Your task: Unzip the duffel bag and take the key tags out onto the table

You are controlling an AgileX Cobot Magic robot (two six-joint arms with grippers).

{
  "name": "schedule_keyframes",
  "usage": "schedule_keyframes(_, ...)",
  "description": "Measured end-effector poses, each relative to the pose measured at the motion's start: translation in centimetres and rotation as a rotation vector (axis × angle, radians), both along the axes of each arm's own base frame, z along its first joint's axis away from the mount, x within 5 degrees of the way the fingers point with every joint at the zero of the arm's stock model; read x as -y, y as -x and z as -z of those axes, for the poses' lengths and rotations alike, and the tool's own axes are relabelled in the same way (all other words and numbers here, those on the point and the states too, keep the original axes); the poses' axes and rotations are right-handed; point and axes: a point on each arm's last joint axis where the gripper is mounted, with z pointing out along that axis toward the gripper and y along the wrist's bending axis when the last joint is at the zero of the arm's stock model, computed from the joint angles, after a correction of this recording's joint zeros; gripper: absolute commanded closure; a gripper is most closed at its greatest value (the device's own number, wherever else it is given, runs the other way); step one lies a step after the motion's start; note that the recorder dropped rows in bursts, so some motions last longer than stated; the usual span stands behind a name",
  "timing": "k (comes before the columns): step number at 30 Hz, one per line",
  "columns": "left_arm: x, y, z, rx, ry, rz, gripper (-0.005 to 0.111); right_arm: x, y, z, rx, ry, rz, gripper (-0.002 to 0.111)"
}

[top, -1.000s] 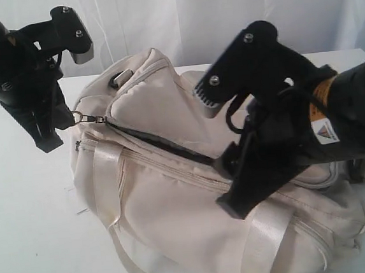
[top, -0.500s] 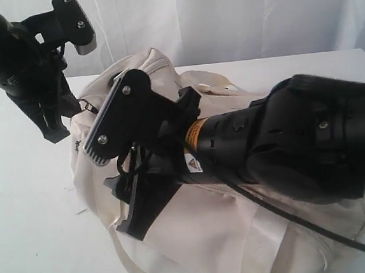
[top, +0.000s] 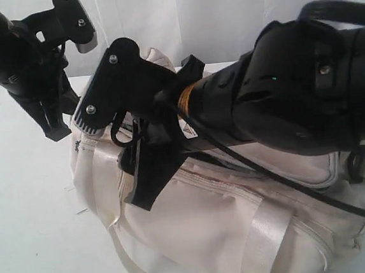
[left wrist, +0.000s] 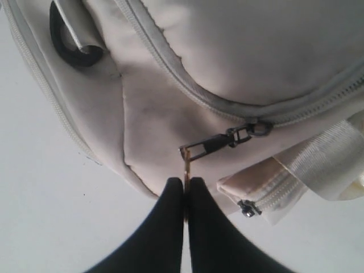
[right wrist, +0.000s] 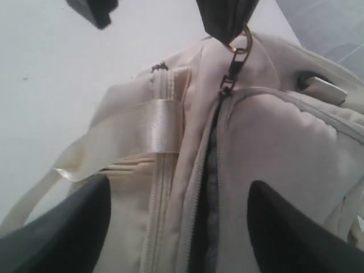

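The cream duffel bag lies on the white table. Its top zipper is partly undone, and a dark slit of lining shows along it. My left gripper is shut on the metal zipper pull at the bag's left end. My right gripper hangs open just above the slit, one finger on each side of it, with nothing between them. The key tags are hidden.
Webbing straps cross the bag's front. A black strap ring sits at its right end and another at the left end. White curtain behind. The right arm's bulk covers the bag's top and back.
My right arm has swung left across the bag, from its middle to the left part of the zipper opening. The left gripper has kept its hold on the pull, shifting slightly up.
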Motion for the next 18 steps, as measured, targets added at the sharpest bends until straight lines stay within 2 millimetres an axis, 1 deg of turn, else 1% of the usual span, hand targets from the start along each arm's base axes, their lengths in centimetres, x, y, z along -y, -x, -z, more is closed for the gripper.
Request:
schedule_keyframes(4, 0.0, 0.0, 0.0, 0.001, 0.002, 0.000, 0.107, -0.8, -0.9, 1.0, 0.015, 0.062, 0.018, 0.045)
schedule_keyframes(6, 0.0, 0.0, 0.0, 0.001, 0.002, 0.000, 0.107, -1.5, -1.4, 1.9, 0.021, 0.087, 0.034, 0.051)
schedule_keyframes(8, 0.0, 0.0, 0.0, 0.001, 0.002, 0.000, 0.107, -2.2, -2.0, 2.8, 0.005, 0.087, 0.067, 0.065)
schedule_keyframes(12, 0.1, -0.1, -0.1, 0.012, 0.007, 0.001, 0.107, -3.1, -2.4, 3.4, -0.010, 0.065, 0.082, 0.107)
schedule_keyframes(18, 0.4, -0.7, -0.6, 0.101, 0.046, 0.022, 0.107, -3.3, -2.4, 3.2, -0.017, 0.043, 0.091, 0.108)
